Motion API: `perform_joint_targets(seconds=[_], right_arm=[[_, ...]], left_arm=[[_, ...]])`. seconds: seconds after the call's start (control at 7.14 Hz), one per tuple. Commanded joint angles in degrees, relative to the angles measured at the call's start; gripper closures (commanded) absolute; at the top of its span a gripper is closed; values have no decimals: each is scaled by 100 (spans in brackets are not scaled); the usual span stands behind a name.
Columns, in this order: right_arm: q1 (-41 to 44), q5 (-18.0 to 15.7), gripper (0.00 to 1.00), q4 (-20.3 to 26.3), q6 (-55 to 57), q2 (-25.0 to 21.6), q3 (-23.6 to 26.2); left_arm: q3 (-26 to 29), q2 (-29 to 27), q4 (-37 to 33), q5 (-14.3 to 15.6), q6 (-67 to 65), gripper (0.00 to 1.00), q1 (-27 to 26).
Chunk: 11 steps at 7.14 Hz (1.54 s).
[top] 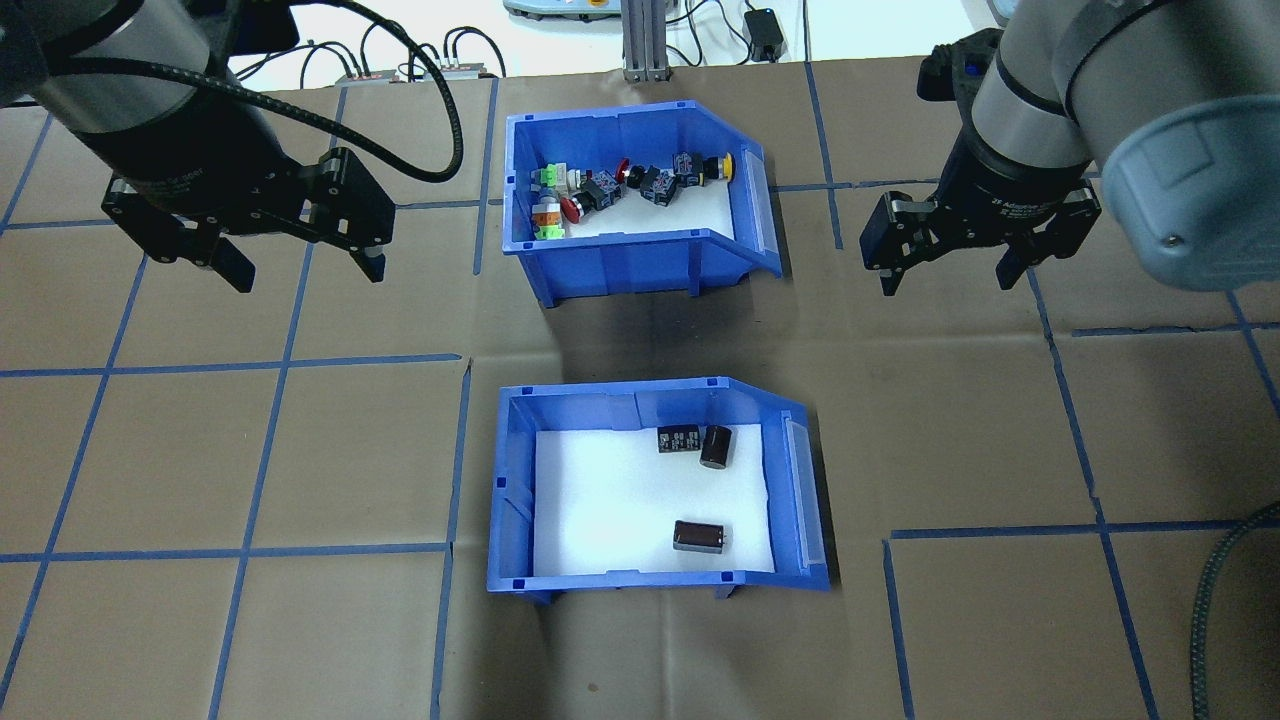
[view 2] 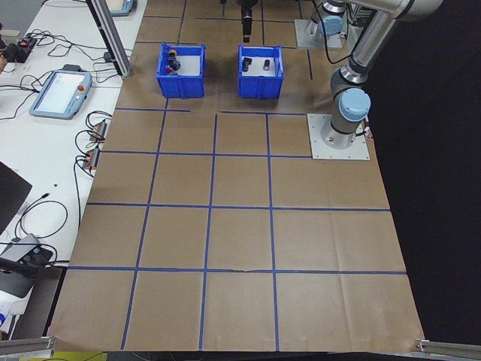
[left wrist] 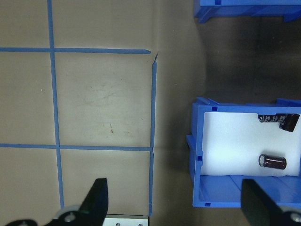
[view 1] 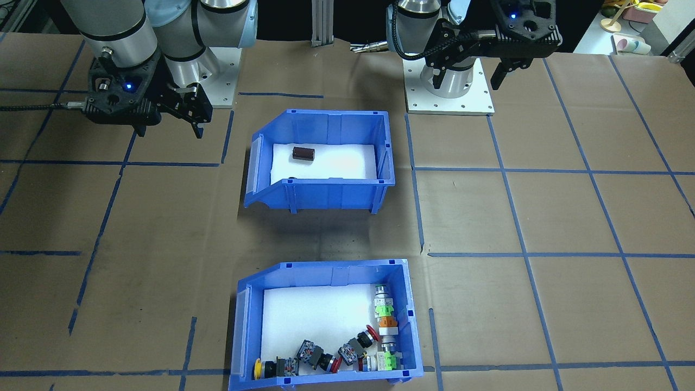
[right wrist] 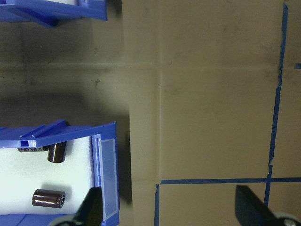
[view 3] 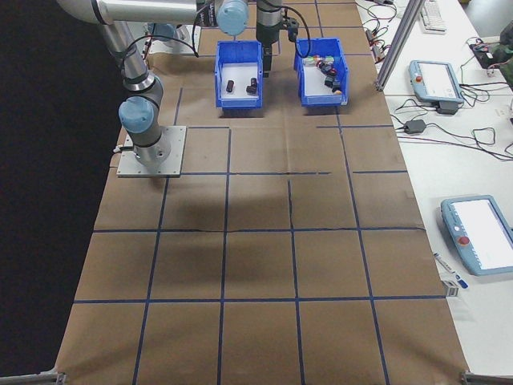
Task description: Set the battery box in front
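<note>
From the front-facing camera, the battery box [view 1: 320, 160] sits mid-table on the robot's side, with the switch bin [view 1: 324, 326] beyond it, nearer the operators. Only one dark cylinder [view 1: 303, 154] shows clearly on its white foam here. The left gripper [view 1: 505, 69] and right gripper [view 1: 187, 117] both hang in the air off to either side, fingers spread and carrying nothing.

Overhead, the picture fills in: three cylinders in the battery box [top: 655, 490], two near the far wall and one [top: 699, 536] close to the near wall (the front view hid most of them behind the bin's wall). The left gripper [top: 305, 255] and right gripper [top: 940, 270] hover level with the battery box, well clear of both bins.

The two side views show both bins small at the table's far end, too small to judge fingers.

The left wrist camera looks down on the battery box's [left wrist: 244, 155] back wall edge; the right wrist sees its sloped, clear-lipped front [right wrist: 106, 169].

To do this well, I'd judge a pinch on a straight side wall is safest, then a low, level carry around the switch bin so the loose cylinders don't roll out over the low front.
</note>
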Motion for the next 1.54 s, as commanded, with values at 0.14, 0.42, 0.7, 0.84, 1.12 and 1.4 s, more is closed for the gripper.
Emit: perform_joint_targets(seconds=[0.14, 0.42, 0.7, 0.84, 1.12, 1.4], right_arm=[[0, -1, 0, 2, 0, -3, 9], [9, -10, 0, 2, -9, -3, -18], [44, -62, 0, 55, -87, 5, -44], [44, -80, 0, 38, -105, 14, -70], [62, -11, 0, -68, -393, 381, -437], [184, 86, 0, 45, -1339, 1170, -1472]], left_arm=[[-93, 61, 5, 7, 43, 0, 0], [-102, 79, -4, -2, 0, 0, 0], [-119, 106, 13, -10, -9, 0, 0], [-224, 27, 22, -2, -148, 0, 0], [-348, 70, 136, 7, -1101, 0, 0], [-635, 210, 76, -1, -3353, 0, -18]])
